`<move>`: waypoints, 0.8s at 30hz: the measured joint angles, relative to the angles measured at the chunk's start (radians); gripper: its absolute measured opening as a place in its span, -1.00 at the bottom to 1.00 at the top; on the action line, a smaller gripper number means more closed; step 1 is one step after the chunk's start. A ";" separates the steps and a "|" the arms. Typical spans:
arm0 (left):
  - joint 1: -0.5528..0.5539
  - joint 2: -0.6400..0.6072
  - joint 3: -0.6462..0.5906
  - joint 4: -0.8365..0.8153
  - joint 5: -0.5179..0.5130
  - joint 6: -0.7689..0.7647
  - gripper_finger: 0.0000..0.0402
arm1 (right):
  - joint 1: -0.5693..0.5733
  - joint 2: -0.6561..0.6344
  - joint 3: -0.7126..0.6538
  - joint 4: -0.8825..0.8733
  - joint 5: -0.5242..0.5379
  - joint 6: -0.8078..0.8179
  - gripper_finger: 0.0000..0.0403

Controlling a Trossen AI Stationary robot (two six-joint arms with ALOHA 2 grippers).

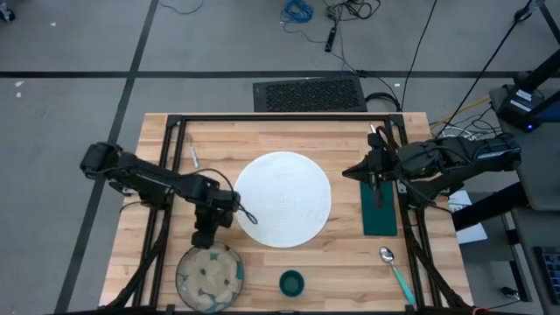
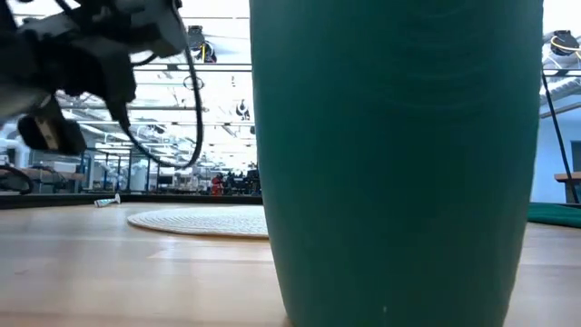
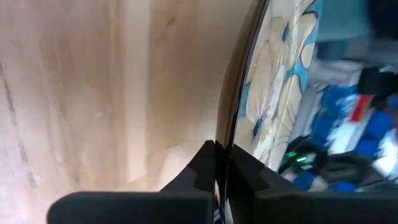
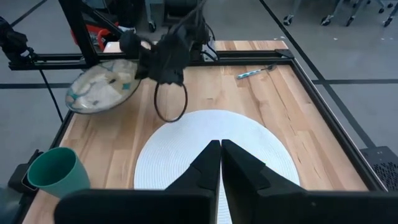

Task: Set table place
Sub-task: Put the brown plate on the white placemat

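Note:
The speckled beige-blue bowl [image 1: 210, 276] is at the table's near edge, left of the small green cup [image 1: 291, 283]. It shows tilted in the right wrist view [image 4: 102, 87]. My left gripper [image 1: 206, 238] is shut on the bowl's rim. The white plate [image 1: 283, 199] lies in the middle of the table. The dark green napkin [image 1: 379, 210] lies flat to its right. My right gripper [image 1: 377, 172] hovers over the napkin's far end, fingers shut [image 4: 221, 163] with nothing between them. The teal-handled spoon [image 1: 395, 269] lies near the napkin's near end. My left gripper pinches the bowl's far rim [image 3: 231, 134] between its two fingers, one inside the bowl and one outside. It comes from the table's left side, slanting down. The bowl is tilted, its inside turned toward the table's near edge. I cannot tell whether its lower side touches the table.
A silver utensil [image 1: 194, 157] lies at the table's far left and also shows in the right wrist view [image 4: 255, 73]. The black frame [image 1: 280, 117] runs along the table's edges. The cup fills most of the low view [image 2: 390, 163].

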 joint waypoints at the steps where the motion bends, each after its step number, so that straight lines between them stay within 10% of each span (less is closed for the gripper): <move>1: 0.013 -0.017 0.000 -0.002 0.006 -0.016 -1.00 | 0.000 0.000 0.000 -0.002 0.000 0.002 -1.00; 15: 0.302 -0.125 0.001 -0.001 -0.014 -0.301 -1.00 | 0.000 0.000 0.000 -0.023 -0.001 -0.021 -1.00; 24: 0.474 -0.124 0.002 0.395 -0.162 -0.581 -1.00 | 0.000 0.000 0.000 -0.032 0.000 -0.034 -1.00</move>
